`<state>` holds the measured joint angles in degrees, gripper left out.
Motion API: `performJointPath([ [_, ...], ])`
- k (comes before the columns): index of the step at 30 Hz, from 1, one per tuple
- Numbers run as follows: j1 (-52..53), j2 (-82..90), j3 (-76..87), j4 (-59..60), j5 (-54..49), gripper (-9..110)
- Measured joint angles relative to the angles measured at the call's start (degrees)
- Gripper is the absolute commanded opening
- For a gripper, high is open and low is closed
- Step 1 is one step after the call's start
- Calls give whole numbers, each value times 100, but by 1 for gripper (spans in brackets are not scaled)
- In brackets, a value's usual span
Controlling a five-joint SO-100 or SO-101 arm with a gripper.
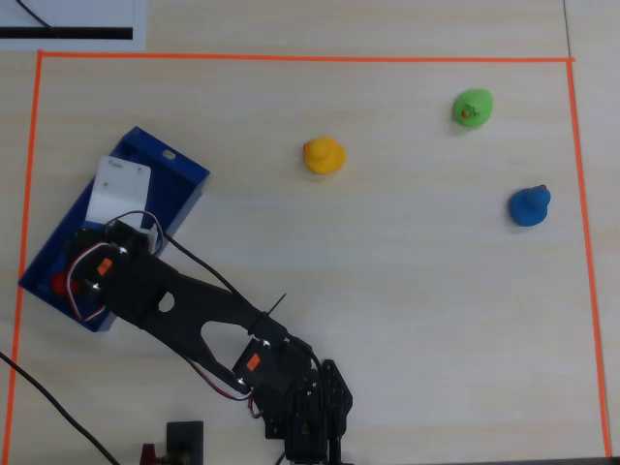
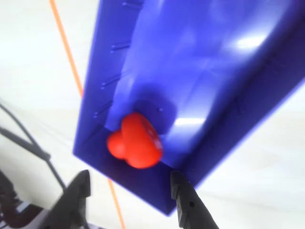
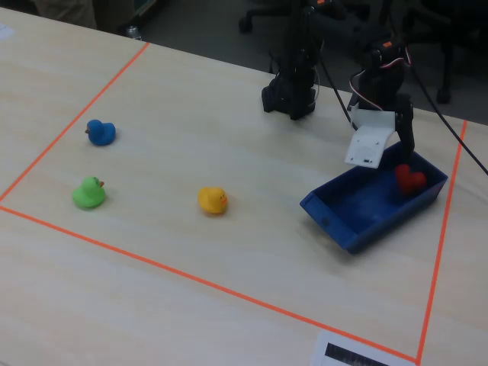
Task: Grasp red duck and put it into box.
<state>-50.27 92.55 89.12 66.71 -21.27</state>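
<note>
Arm: matte black plastic links, cut-out holes in the long link.
Servos: black blocks w/ orange labels, lower centre of overhead view.
Cables: thin red, white & black wires.
Wrist: white plate.
Gripper: dark, tapered fingertips.

The overhead view looks straight down on the bench, far enough off to take in nearly the whole taped rectangle, with the arm's base at the bottom edge. The fixed view stands off the opposite side, raised and angled down, so the base sits at its top. The wrist view rides close above the box, blurred, looking steeply down with both jaws at its lower edge. All three share the box with the red duck inside.
</note>
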Motion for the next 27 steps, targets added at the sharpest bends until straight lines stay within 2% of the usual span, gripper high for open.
performJointPath([
  [2,422,334,0,123,-264,0],
  [7,2171,1459,413,123,-1494,0],
  [13,3981,3155,2646,-1292,-3296,0],
  [19,4772,5265,6214,-3094,-4271,0],
  [23,4878,6653,7726,-3296,-4500,0],
  [27,5063,7901,8481,-3067,-4588,0],
])
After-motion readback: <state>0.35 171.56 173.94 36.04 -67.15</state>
